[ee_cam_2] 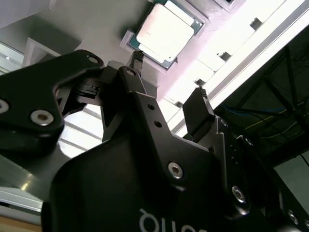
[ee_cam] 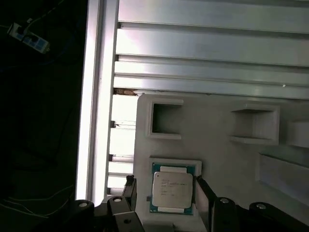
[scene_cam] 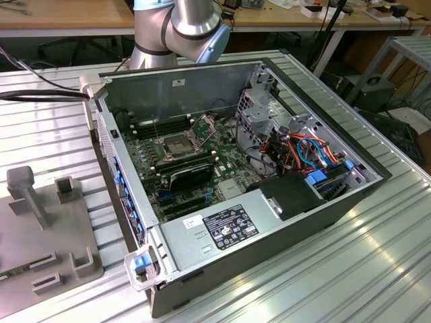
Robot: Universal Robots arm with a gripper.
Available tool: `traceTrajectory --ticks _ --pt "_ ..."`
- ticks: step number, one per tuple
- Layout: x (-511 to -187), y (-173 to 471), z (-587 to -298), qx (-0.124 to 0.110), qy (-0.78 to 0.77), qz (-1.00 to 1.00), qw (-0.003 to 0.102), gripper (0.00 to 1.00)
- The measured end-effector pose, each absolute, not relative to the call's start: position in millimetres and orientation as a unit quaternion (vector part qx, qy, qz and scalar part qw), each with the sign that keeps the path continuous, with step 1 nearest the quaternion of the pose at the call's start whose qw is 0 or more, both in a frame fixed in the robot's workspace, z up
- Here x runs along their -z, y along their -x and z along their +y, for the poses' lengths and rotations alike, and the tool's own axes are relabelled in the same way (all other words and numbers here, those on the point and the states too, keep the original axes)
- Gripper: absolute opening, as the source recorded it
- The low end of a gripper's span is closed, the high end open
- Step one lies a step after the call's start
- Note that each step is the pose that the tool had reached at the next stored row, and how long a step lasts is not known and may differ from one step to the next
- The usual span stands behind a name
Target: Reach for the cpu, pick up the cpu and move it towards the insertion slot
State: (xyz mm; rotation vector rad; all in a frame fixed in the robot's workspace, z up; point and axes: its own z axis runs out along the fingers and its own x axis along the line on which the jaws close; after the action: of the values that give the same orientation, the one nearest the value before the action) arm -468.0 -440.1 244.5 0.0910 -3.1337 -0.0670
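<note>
The cpu point(ee_cam: 173, 189), a pale silver square chip, lies flat in a shallow recess of a light grey fixture plate point(ee_cam: 217, 145); it is also seen as the cpu point(ee_cam_2: 166, 30) in the second wrist view. My gripper point(ee_cam: 164, 182) hovers over it, open, with one black finger on each side of the chip and neither touching it. In the second wrist view the gripper point(ee_cam_2: 169, 76) has its fingertips point(ee_cam_2: 200, 95) short of the chip. The insertion slot point(scene_cam: 172, 145), a silver-framed socket with a dark centre, sits on the motherboard inside the open computer case point(scene_cam: 323, 222).
The arm point(scene_cam: 182, 23) rises behind the case. Inside the case lie a black block point(scene_cam: 192, 176), a grey power supply point(scene_cam: 222, 225), coloured cables point(scene_cam: 303, 151) and a metal drive cage point(scene_cam: 259, 114). A grey fixture point(scene_cam: 40, 222) with posts stands at the exterior view's left. The table is ribbed aluminium point(ee_cam: 207, 48).
</note>
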Motion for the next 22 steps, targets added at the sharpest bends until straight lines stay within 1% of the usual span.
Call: traceTrajectory --ticks 15,22 --pt "-236 461 -444 0.021 -0.022 -1.0 0.003 0.6" --pt "-222 461 -447 0.019 -0.019 -1.0 0.003 0.6"
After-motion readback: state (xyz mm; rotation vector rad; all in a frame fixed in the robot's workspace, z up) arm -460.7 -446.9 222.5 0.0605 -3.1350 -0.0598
